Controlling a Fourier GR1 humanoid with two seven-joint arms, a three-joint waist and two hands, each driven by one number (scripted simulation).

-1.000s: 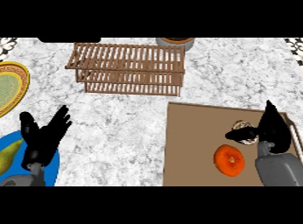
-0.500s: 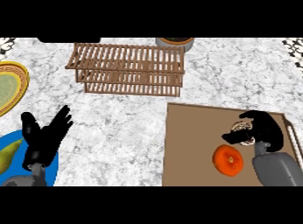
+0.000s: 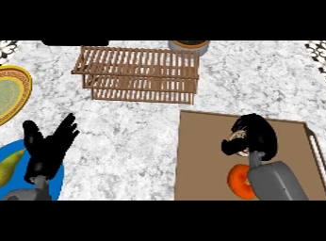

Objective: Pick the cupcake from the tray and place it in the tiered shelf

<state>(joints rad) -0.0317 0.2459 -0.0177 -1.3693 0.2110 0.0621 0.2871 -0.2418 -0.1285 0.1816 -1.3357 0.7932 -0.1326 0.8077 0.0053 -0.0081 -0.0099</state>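
The right hand's (image 3: 255, 132) fingers (image 3: 252, 123) are curled down round the cupcake (image 3: 238, 137), with the thumb hooked under its near side, so only a pale patch of it shows at the fingers' left. The cupcake sits under the palm on the tray (image 3: 204, 160), whose bare brown surface spreads out to the left of the fingers and towards the robot. Just behind the wrist, also on the tray, lies a round orange thing (image 3: 240, 182), partly covered by the grey forearm (image 3: 277, 181). Ahead of the fingers and to their left, close to the tray's far left corner, the slatted wooden shelf (image 3: 139, 75) stands on the marble desk (image 3: 131, 141), and a brown pot (image 3: 189, 45) sits just beyond the shelf's right end. Far across the desk to the left, the left hand (image 3: 46, 150) rests with its fingers spread and pointing up, holding nothing. Under it lies a blue plate (image 3: 16, 183) with a pear (image 3: 0, 170) to the left of its fingers, and a yellow plate (image 3: 2, 99) lies beyond them.
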